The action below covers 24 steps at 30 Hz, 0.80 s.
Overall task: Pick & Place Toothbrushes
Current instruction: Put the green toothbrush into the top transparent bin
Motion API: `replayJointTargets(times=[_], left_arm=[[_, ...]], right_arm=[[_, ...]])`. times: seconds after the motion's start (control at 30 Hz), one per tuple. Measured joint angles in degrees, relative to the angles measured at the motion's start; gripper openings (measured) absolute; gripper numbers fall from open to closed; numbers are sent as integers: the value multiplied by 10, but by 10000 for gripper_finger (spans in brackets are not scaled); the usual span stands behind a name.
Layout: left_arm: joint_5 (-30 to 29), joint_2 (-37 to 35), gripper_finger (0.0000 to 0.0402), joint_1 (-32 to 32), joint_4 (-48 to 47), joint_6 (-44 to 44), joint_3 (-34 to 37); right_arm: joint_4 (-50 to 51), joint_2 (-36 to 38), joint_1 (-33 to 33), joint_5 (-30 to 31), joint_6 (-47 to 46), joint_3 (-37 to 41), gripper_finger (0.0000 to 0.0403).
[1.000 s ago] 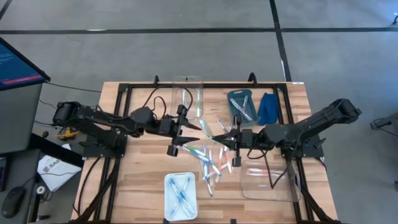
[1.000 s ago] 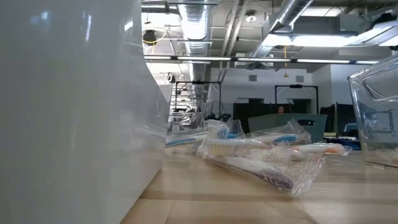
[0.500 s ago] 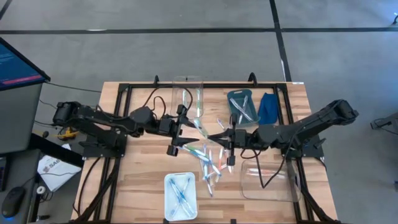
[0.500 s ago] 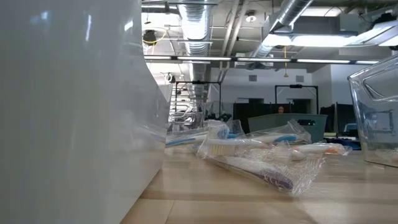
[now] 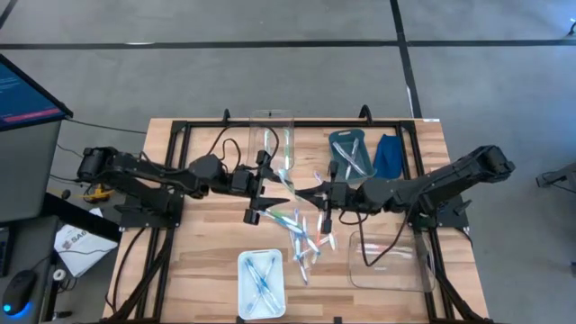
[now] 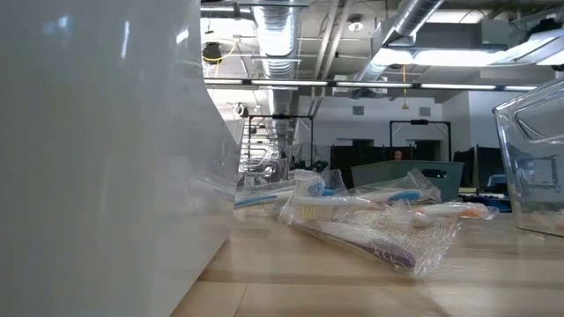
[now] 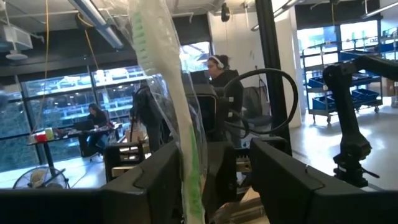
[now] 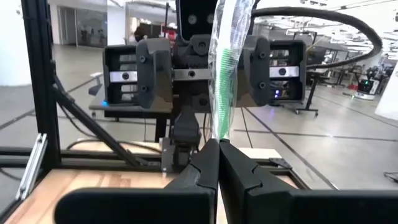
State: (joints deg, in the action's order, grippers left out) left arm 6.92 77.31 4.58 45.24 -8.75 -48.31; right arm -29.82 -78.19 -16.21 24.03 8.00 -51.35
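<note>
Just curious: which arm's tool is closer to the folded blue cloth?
Right. The right tool is at mid-table, a little way from the folded blue cloth; the left tool lies farther off, beyond it.

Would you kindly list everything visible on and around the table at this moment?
wrapped green toothbrush: one, green and clear, between both tools above mid-table
loose toothbrushes: a pile, mixed colours, table centre
clear bin: one, transparent, far edge
teal tray: one, far edge, holds brushes
blue cloth: one, beside teal tray
white tray: one, near edge, holds brushes
clear container: one, near right
monitor: one, left of table
people: two, seated in room behind
left tool: open around the brush
right tool: shut on the brush's wrapper
</note>
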Motion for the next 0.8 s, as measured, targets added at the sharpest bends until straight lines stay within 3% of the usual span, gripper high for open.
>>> replayJointTargets(times=[0.37, 0.8], left_arm=[[0, 0, 175, 0, -2, 13, 0], [0, 0, 15, -2, -10, 19, 0]], right_arm=[[-11, 0, -11, 0, 16, 0, 0], [-12, 0, -11, -1, 16, 0, 0]])
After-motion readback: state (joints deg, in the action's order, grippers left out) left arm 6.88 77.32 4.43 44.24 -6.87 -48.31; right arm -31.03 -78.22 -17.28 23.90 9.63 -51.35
